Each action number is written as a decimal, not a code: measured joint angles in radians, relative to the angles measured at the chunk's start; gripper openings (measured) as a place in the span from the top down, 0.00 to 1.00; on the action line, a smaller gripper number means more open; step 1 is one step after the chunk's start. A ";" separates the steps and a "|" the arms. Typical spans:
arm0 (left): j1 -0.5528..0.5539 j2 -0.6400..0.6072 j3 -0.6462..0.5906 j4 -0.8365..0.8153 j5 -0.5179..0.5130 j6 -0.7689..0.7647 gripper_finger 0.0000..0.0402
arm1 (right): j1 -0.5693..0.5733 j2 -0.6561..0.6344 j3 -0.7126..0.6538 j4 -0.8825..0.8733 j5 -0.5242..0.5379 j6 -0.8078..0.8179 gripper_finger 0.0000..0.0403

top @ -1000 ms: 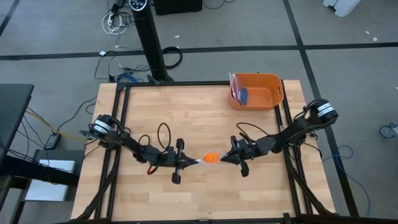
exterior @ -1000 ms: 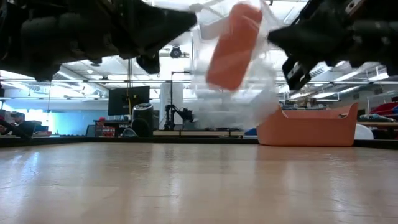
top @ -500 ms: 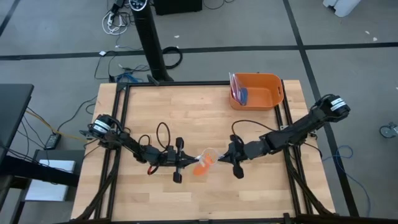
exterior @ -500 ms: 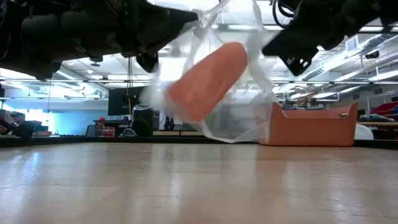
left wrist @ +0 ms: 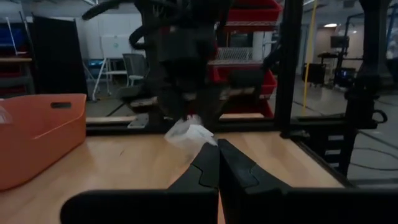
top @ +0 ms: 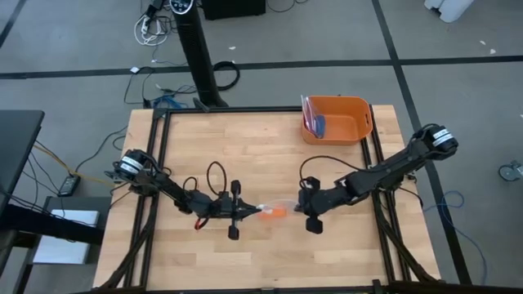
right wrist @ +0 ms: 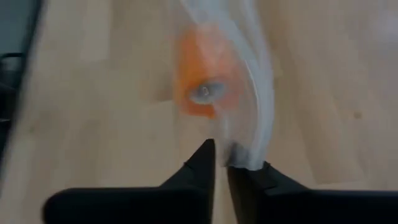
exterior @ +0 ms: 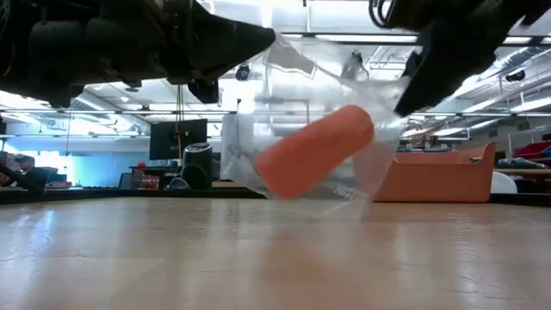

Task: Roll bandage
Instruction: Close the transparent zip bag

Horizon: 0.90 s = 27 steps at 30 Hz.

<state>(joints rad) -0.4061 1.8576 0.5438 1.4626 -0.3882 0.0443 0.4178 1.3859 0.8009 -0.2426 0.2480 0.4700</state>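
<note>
The bandage [exterior: 314, 151] is a small orange cylinder lying tilted inside a crinkled clear plastic bag [exterior: 293, 120]. It also shows in the high view [top: 270, 213] and the right wrist view [right wrist: 202, 81]. The bag is held between both grippers near the table's middle, low over the wood. My left gripper [top: 245, 211] is shut on the bag's left end. My right gripper [top: 303, 205] is slightly open at its right end. My left gripper pinches a bunched end of the clear bag [left wrist: 191, 133] between its two shut fingers, coming level from the table's left. The bag stretches away from the fingertips toward the right arm. My right gripper has the bag's other edge [right wrist: 249, 146] between its slightly open fingers, slanting down from the table's right. The bag with the bandage hangs beyond the fingertips.
An orange plastic bin [top: 335, 120] stands at the table's far right corner and holds some packets. It also shows in the low view [exterior: 430, 172]. Bare wood lies around and in front of the grippers. Black frame rails [top: 159, 163] run along the table's sides.
The bag with the bandage has come down toward the table. The bandage has tipped from nearly upright to a gentler slant. My right gripper has come down toward the table. My left gripper has stayed shut on the bag; my right gripper has begun to open.
</note>
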 joint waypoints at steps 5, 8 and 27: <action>0.000 -0.002 0.000 -0.040 -0.005 -0.015 1.00 | 0.015 -0.054 0.044 -0.046 -0.014 0.016 0.71; 0.000 -0.002 0.001 -0.041 -0.006 -0.015 1.00 | 0.015 -0.074 0.087 -0.047 -0.005 0.007 0.60; 0.061 -0.001 0.053 -0.197 0.137 -0.195 1.00 | -0.050 0.173 0.531 -0.351 -0.027 -0.325 0.78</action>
<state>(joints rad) -0.3456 1.8565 0.5969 1.2660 -0.2514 -0.1509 0.3674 1.5585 1.3324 -0.5931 0.2215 0.1453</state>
